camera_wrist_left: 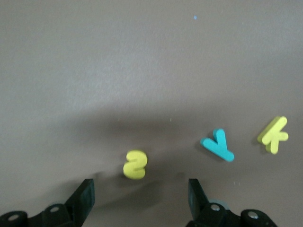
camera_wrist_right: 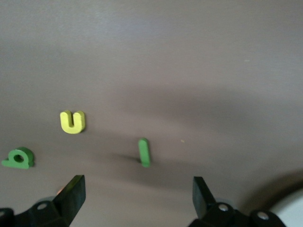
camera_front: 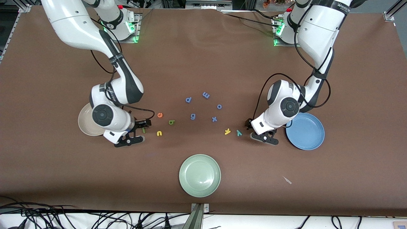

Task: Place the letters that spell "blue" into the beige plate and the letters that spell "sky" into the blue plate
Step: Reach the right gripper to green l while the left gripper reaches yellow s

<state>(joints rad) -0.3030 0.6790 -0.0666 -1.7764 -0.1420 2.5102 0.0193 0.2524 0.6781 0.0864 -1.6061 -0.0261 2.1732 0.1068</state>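
The yellow "s" (camera_wrist_left: pixel 135 164) lies on the worktop (camera_front: pixel 203 57) between the left gripper's (camera_wrist_left: pixel 141 194) spread fingers, hidden in the front view. The right gripper (camera_wrist_right: pixel 139 194), released, straddles the green "l" (camera_wrist_right: pixel 144 152); its arm partly covers the beige plate (camera_front: pixel 84 122).

- Round cream-beige plate (camera_front: pixel 83 122): in the front view its side from 1 to 5 o'clock is hidden under the right arm's wrist. In the right wrist view only a blurred pale sliver (camera_wrist_right: pixel 292 212) shows, cut off at the corner.
- Round sky-blue plate (camera_front: pixel 306 133): rim at about 10 o'clock is covered by the left arm's wrist.
- Tiny yellow foam "s" (camera_wrist_left: pixel 134 165): seen from the left wrist only; in the front view the left gripper (camera_wrist_left: pixel 139 187) hides it.
- Thin green foam "l" (camera_wrist_right: pixel 144 152): in the front view just a speck (camera_front: pixel 143 129) between the right gripper's (camera_wrist_right: pixel 137 184) jaws.
- Both grippers' bodies are cut off at the wrist pictures' edges.
- Pale scrap (camera_front: pixel 287 180) on the table at 3 o'clock from the pale green plate (camera_front: pixel 199 175): too small to identify.
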